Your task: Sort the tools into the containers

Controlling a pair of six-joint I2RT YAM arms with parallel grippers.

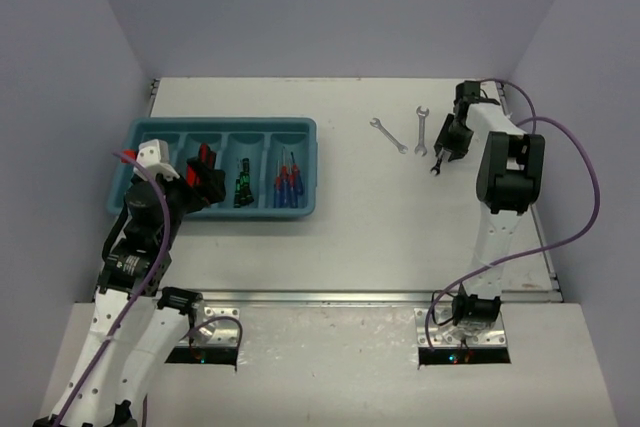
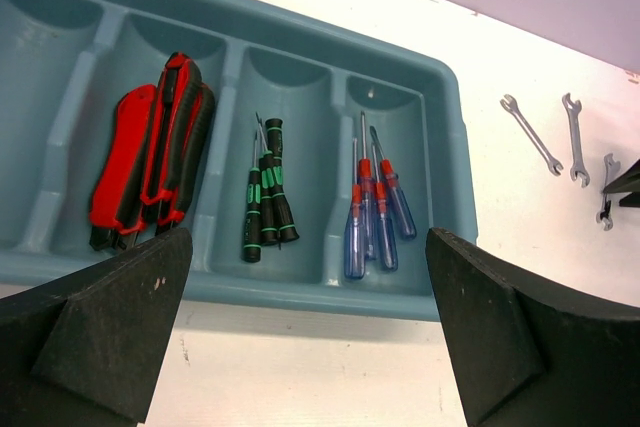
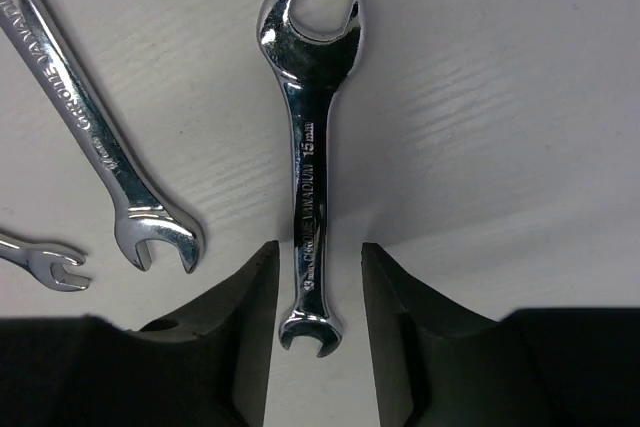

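Observation:
The teal tray (image 1: 298, 129) lies at the left. Red-handled pliers (image 2: 150, 162) lie in its second compartment, black-and-green screwdrivers (image 2: 265, 192) in the third, blue/red screwdrivers (image 2: 372, 212) in the fourth. The leftmost compartment (image 2: 40, 97) holds nothing. My left gripper (image 2: 310, 287) is open wide and empty, above the tray's near rim (image 2: 330, 292). Three silver wrenches lie on the table at the right. My right gripper (image 3: 315, 267) is down over one wrench (image 3: 310, 147), fingers either side of its shaft with gaps, not closed. Two more wrenches (image 3: 90, 137) (image 3: 45, 262) lie beside it.
The two free wrenches (image 1: 388, 135) (image 1: 421, 130) lie just left of my right gripper (image 1: 438, 159). White table between the tray and the wrenches. Walls stand along the back and both sides.

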